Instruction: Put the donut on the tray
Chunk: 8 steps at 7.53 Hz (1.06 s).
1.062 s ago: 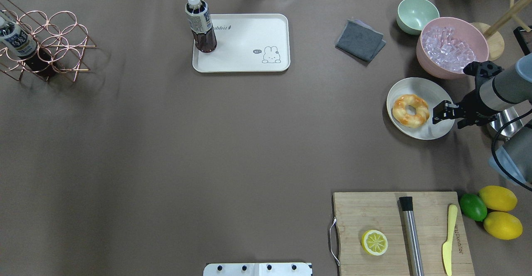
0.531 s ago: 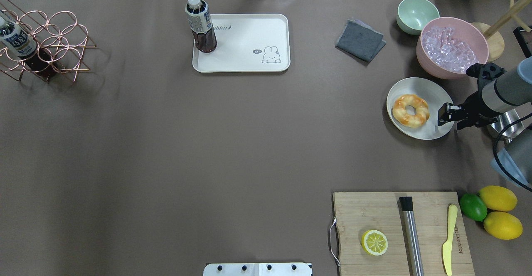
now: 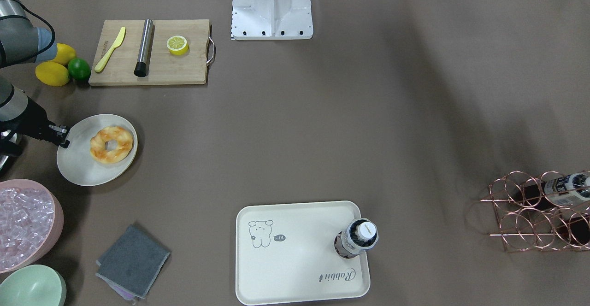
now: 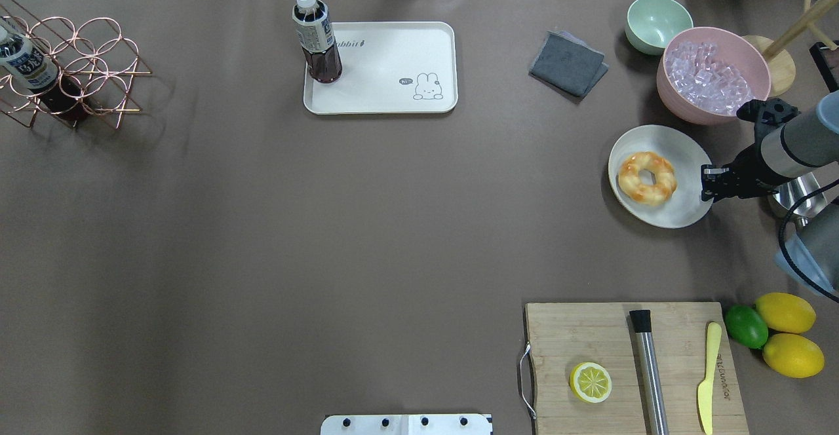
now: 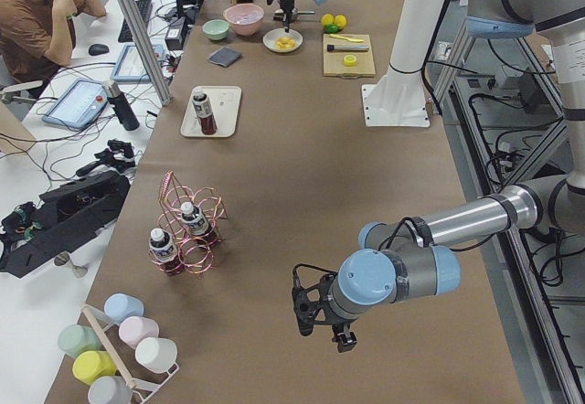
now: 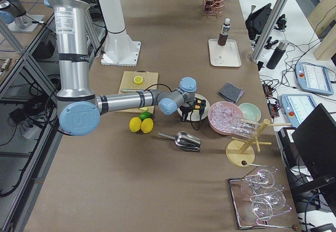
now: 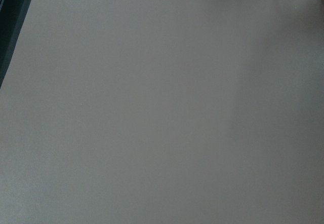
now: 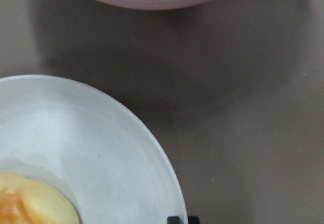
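The donut lies on a round off-white plate at the right of the table. It also shows in the front view and at the lower left of the right wrist view. My right gripper is at the plate's right rim, apart from the donut. Its tips look shut, right at the rim. The cream tray with the rabbit drawing sits far off at the back centre. My left gripper shows only in the exterior left view, over bare table; I cannot tell its state.
A dark drink bottle stands on the tray's left end. A pink bowl of ice, a green bowl and a grey cloth lie behind the plate. A cutting board holds a half lemon.
My right gripper has drawn back to the right, from over the plate to its right rim. The plate with the donut has shifted slightly left and toward the robot.
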Each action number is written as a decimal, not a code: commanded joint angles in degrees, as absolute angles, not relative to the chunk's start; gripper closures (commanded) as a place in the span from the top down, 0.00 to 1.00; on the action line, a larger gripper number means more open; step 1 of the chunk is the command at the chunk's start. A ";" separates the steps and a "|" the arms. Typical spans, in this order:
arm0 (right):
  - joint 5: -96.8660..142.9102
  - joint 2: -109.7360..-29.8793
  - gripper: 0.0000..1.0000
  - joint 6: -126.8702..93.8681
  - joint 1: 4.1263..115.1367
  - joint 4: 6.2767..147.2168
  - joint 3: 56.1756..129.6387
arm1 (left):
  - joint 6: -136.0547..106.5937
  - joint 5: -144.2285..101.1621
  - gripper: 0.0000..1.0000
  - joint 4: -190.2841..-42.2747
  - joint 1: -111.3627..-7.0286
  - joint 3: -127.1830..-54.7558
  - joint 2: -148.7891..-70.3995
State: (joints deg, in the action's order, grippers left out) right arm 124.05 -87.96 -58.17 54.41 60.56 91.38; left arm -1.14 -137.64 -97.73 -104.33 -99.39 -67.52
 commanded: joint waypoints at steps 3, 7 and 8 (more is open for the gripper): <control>125.24 -80.54 0.00 -76.84 53.62 60.64 96.06 | -1.14 -137.64 0.98 -97.73 -104.41 -99.93 -67.50; 122.80 -60.55 0.00 -95.30 46.78 60.65 85.84 | -1.32 -137.55 0.98 -97.73 -104.59 -100.20 -67.94; 120.00 -55.86 0.00 -97.54 45.45 60.73 82.04 | -1.41 -137.55 0.98 -97.73 -104.59 -100.28 -68.03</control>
State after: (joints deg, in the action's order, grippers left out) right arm 123.67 -65.79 -91.00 48.29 60.69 89.37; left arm -1.26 -137.56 -97.74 -104.57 -100.17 -67.78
